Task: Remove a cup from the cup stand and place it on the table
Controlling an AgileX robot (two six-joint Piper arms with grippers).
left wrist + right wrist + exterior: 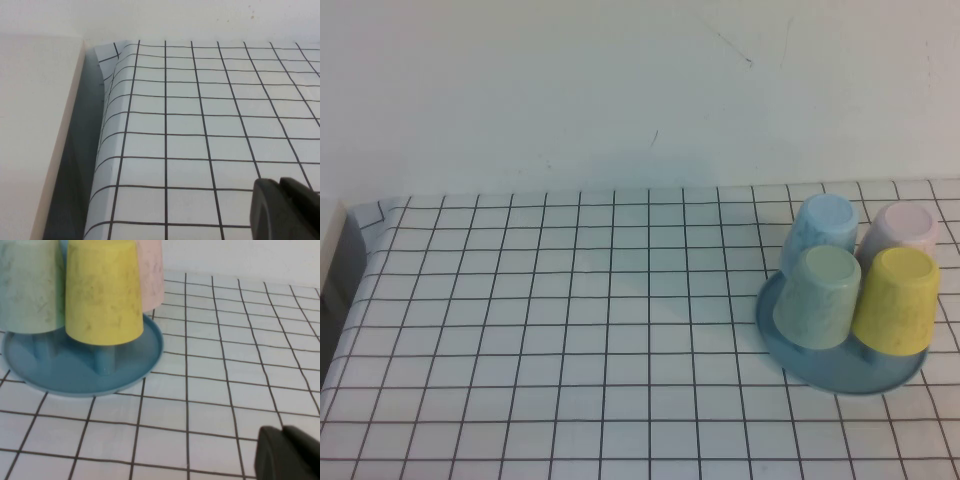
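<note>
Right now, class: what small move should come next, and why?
Probably bring the right gripper toward the cup. It sits upside down on the cup stand, untouched, at the table's right. The left gripper hangs at the table's near side.

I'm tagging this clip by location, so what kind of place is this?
Probably a lab test bench, not a kitchen: a table under grid-printed cloth against a bare wall, one cup stand holding upturned cups, mint cup included. Left claw and right claw each show only at a wrist view's edge.
</note>
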